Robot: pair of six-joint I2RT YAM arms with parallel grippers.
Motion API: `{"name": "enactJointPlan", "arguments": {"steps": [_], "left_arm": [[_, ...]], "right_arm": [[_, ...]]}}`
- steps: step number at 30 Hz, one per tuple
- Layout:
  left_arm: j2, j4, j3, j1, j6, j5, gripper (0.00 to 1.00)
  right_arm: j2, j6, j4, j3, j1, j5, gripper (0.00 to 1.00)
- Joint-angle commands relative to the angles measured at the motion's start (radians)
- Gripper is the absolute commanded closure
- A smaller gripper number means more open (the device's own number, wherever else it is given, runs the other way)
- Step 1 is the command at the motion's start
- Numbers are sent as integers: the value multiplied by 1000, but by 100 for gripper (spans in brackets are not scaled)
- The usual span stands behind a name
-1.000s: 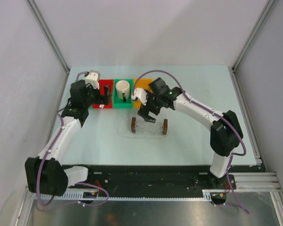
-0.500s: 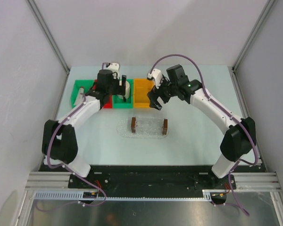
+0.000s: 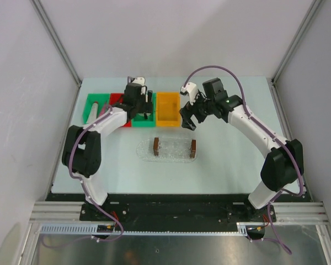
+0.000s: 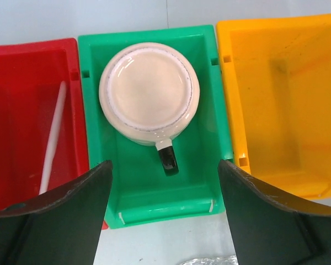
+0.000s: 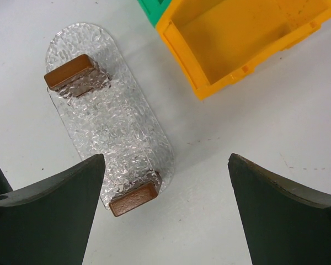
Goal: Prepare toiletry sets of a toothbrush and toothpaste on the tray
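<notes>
The white toothbrush [image 4: 52, 138] lies in the red bin [image 4: 22, 61]. A pale pinkish tube, the toothpaste [image 3: 103, 109], lies in the far-left green bin [image 3: 92, 101]. The clear tray [image 3: 174, 148] with a brown block [image 5: 77, 74] at each short end sits mid-table; it also shows in the right wrist view [image 5: 107, 132] and holds nothing. My left gripper [image 3: 145, 113] [image 4: 164, 182] is open and empty above the middle green bin. My right gripper [image 3: 187, 120] [image 5: 166, 165] is open and empty, above the table just right of the orange bin.
A white cup [image 4: 149, 91] with a dark handle stands in the middle green bin [image 4: 209, 138]. The orange bin [image 4: 281, 105] [image 5: 237, 38] holds nothing. The tray is oval, clear and textured. Grey walls close in the table on three sides.
My left gripper has swung right, from the red bin to above the green bin with the cup. My right gripper has moved right and back, away from the tray's middle.
</notes>
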Motion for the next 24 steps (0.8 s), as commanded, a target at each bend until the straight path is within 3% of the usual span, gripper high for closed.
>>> {"name": "enactJointPlan", "arguments": {"steps": [1,16,24], "left_arm": [[28,-5,50,-23,-63,-29,18],[146,-11,88,-24,-132,-62,34],[174,-12,99,-23,-161,-90,37]], "right_arm": [[-31,19,8,-13,-8,-27,0],[-26,25,8,-45,-45,-73,0],[-25,25,5,-48,-50,-82,0]]}}
